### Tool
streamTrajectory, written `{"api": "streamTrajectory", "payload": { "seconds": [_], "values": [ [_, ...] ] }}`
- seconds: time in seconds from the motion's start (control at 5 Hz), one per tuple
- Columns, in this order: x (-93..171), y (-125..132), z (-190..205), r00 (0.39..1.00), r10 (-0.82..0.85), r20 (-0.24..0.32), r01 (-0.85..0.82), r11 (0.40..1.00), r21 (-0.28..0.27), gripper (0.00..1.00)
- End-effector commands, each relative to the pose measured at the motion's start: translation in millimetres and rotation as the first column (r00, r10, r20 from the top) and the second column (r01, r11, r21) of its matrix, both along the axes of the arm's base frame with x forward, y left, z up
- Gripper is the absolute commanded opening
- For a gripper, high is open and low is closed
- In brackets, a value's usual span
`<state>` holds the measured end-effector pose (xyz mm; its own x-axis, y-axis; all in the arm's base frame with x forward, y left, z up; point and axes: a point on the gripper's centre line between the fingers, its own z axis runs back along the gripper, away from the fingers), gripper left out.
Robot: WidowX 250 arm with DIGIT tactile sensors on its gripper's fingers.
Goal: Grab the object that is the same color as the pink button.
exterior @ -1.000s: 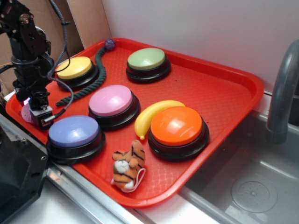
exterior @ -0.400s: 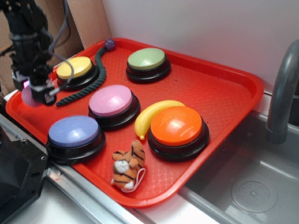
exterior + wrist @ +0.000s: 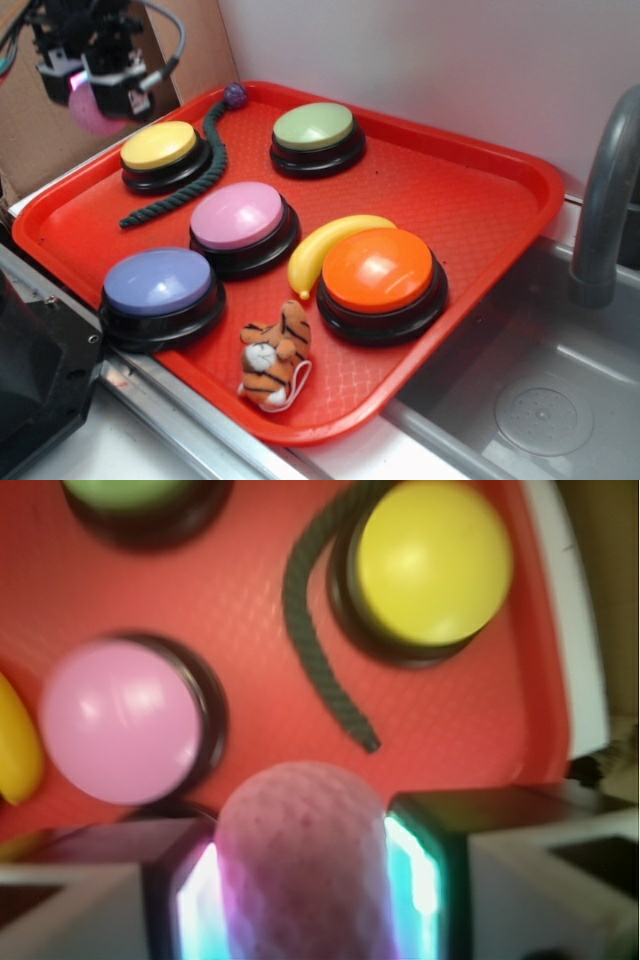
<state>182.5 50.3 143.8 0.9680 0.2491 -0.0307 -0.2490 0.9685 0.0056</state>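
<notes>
The pincer point(image 3: 92, 92) grips the pink ball point(image 3: 300, 860) high above the tray near the yellow button point(image 3: 158, 146); a loosening squeeze could drop it.

At the upper left of the exterior view, the gripper point(image 3: 88, 88) is a blocky black assembly of matte plastic or metal parts, cut off by the top edge of the frame. A grey cable point(image 3: 170, 45) loops out from its right side in a smooth arc and curves back to a small pale connector on the black housing. A thin bluish wire runs along the far left edge.

In the wrist view, along the bottom of the frame, two black finger pads point(image 3: 425, 865) have inner faces glowing with cyan-to-magenta light. Beside them sit pale grey, boxy finger bodies point(image 3: 545, 890) with dark recesses.
</notes>
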Motion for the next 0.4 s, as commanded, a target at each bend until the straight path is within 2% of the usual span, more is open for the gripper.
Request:
{"api": "streamTrajectory", "payload": {
  "seconds": [0.0, 0.2],
  "values": [
    [19, -15, 49, 0.992, 0.024, 0.126, -0.03, 0.998, 0.05, 0.0],
    [15, -6, 37, 0.994, 0.061, 0.087, -0.066, 0.997, 0.051, 0.0]
  ]
}}
